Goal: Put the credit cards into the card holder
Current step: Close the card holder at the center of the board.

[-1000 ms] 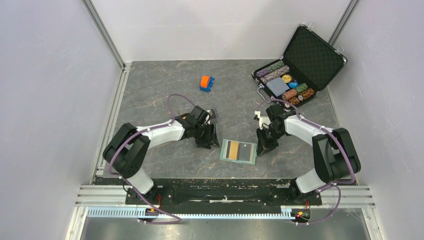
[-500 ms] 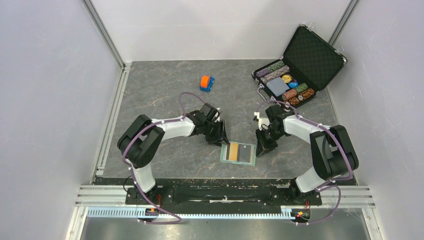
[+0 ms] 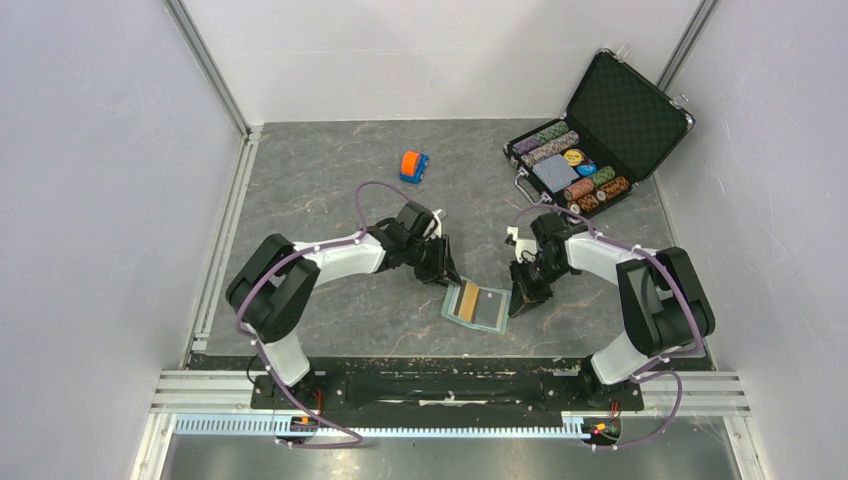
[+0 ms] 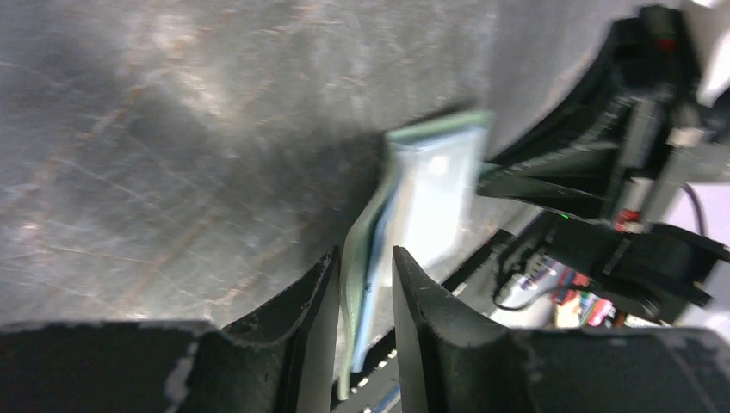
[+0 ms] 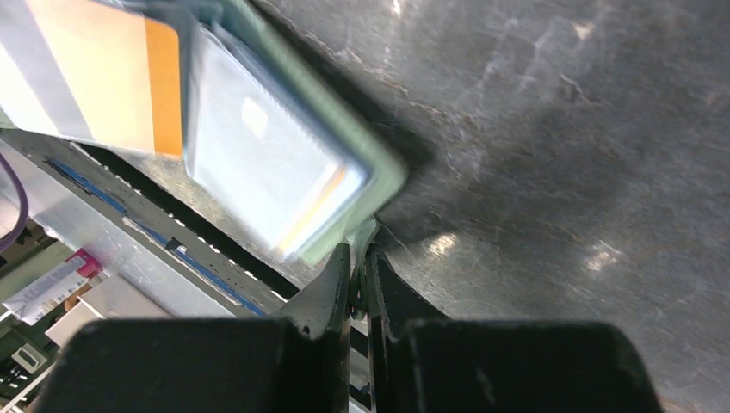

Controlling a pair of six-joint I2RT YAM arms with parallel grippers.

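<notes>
Left pincer [image 4: 364,258] has the holder's [image 4: 426,194] left flap between nearly closed jaws and, as far as the blur allows, grips it. The flap tilts up off the table [image 4: 172,129], which reads as folding it over the orange card [image 5: 103,77] inside. Right pincer [image 5: 357,251], at the holder's opposite edge, pinches a corner to steady it. The holder spans between both.

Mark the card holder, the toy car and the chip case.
card holder [image 3: 492,308]: top external view, pale inner pocket.
toy car [image 3: 410,165]: top external view, orange body.
chip case [image 3: 628,112]: top external view, open lid's lining.
</notes>
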